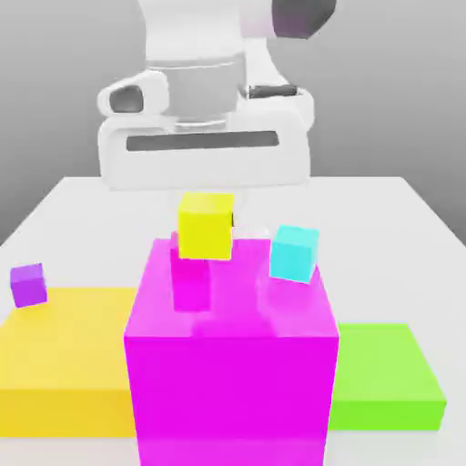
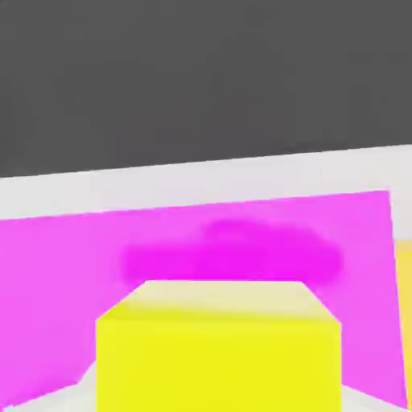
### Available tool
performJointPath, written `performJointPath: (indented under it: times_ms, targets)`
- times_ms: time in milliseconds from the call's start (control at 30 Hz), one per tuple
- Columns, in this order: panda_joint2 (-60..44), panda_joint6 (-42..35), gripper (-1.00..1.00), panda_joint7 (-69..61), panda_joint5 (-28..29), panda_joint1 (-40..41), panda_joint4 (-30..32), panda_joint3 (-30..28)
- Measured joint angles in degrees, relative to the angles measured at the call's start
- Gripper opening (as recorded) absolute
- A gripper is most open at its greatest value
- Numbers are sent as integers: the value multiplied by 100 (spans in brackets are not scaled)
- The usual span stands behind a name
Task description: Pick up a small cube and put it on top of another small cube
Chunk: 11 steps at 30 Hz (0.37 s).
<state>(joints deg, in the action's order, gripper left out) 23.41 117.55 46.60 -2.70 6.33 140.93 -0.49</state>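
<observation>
Table (image 1: 400,196): pale white surface that everything stands on, running back toward a grey backdrop.

Big magenta block (image 1: 232,391): the largest thing in front of me, standing at the near middle of the exterior view; its glossy top carries faint reflections. From my hand view it is the wide magenta face (image 2: 48,265) behind the cube I carry.

Yellow slab (image 1: 59,350): large and flat, lying on the table against the block on the exterior view's left.

Green slab (image 1: 387,378): flat and a little smaller, lying against the block on the exterior view's right.

My gripper (image 1: 207,205): hanging from my white hand above the far part of the block, fingers closed tight on the small yellow cube (the cube hides most of the fingers).

Small yellow cube (image 1: 206,225): gripped and lifted, over the block's far edge, above a darker magenta patch on the block's top. From my hand view it sits close in front (image 2: 217,354), seen from above and one side.

Small cyan cube (image 1: 294,253): just to the exterior view's right of the yellow cube, tilted, by the block's far right corner (I cannot tell whether it rests on the block).

Small purple cube (image 1: 28,284): at the far left corner of the yellow slab's top, well apart from my gripper.
</observation>
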Motion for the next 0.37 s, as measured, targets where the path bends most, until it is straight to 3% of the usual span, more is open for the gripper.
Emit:
performJointPath:
  times_ms: [100, 233, 267, 367]
  targets:
    - [619, -348, -100, 409, 141, 233, 301, 51]
    - [578, 292, -100, 586, 159, 313, 876, 161]
    - [504, 516, 100, 588, 155, 322, 1024, 173]
    - [504, 516, 100, 588, 154, 322, 1024, 173]
